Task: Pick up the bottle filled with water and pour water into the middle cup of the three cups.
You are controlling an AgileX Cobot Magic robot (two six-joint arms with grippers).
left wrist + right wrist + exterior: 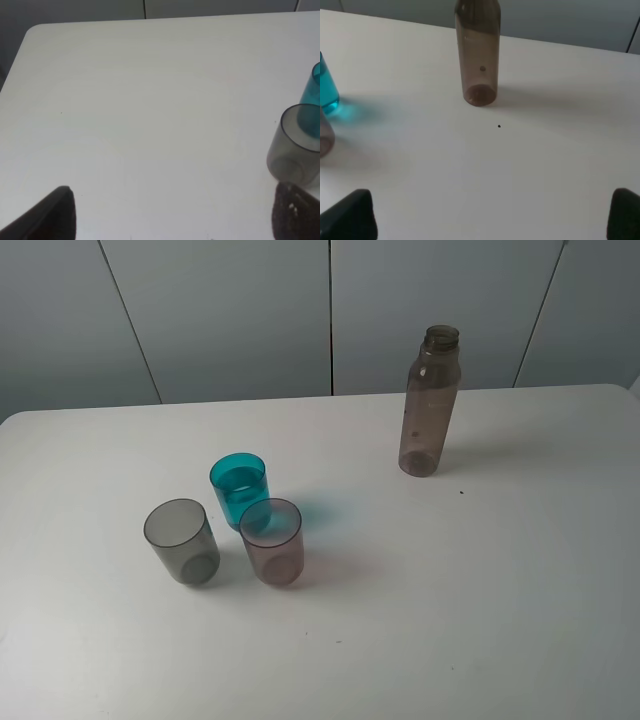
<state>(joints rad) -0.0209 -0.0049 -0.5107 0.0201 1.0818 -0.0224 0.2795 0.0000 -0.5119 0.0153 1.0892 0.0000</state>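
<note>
Smoky brown bottle (478, 55) upright beyond the right tool (492, 215), seemingly centred, its fingers spread apart, empty.

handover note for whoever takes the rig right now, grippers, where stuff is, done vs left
Left gripper: open, empty, low over bare table beside the grey cup.
Right gripper: open, empty, facing the bottle with a gap between.
Bottle stands upright, uncapped, at the far right of the table, apart from the cups.
Teal cup sits behind the grey cup and the mauve cup, close together; whether it holds water is hard to tell.
Done: bottle not in hand.
Left: grasp bottle, pour into teal cup.
</note>
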